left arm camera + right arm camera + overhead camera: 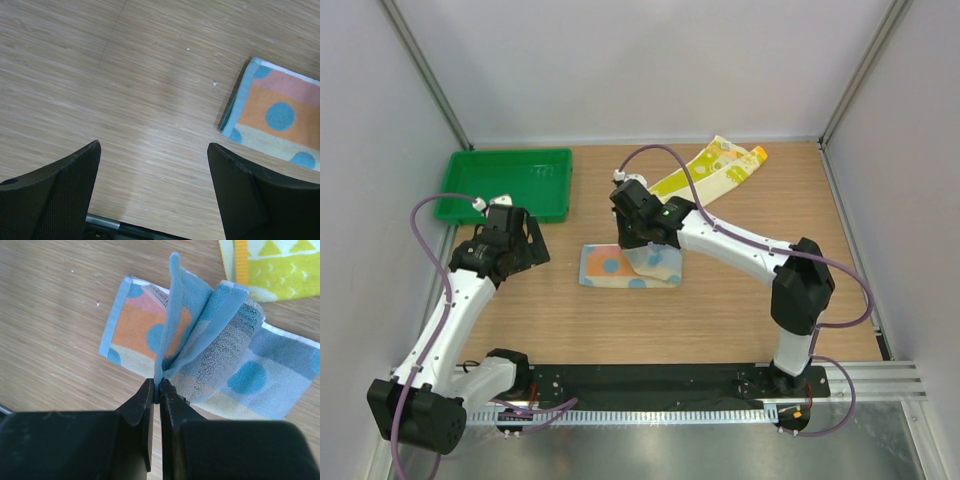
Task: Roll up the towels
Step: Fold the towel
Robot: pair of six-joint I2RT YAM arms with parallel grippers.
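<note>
**Item 1: blue towel** (pixel 145 335). Light blue border, with orange, pink and cream bands and blue dots. It lies flat on the table (pixel 740 300) near the middle, and 1 end is lifted into loose upright folds.

**Item 2: yellow-green towel** (pixel 715 168). Long, with an orange edge and white triangle prints. It lies unrolled toward the far right of the table, apart from both pincers.

**Item 3: right pincer** (pixel 158 387). Pressed together, pinching the gathered edge of the blue towel above the part that lies flat.

**Item 4: left pincer** (pixel 152 150). Spread wide and holding nothing. It hovers over bare wood just beside the blue towel's left end.

**Item 5: green tray** (pixel 505 185). Far left and not involved.

**Step in hand:** judged to be the start of roll 1 of 2, with the blue towel's end raised and not yet turned over on itself.

**Next move calls for:** carrying the pinched edge across the flat part and laying it down tight, so the folds become a roll and not a heap. The left pincer is well placed to pin the free end.

**Writing:** no brand, label or readable lettering is visible on any item. The towels carry printed patterns only.
</note>
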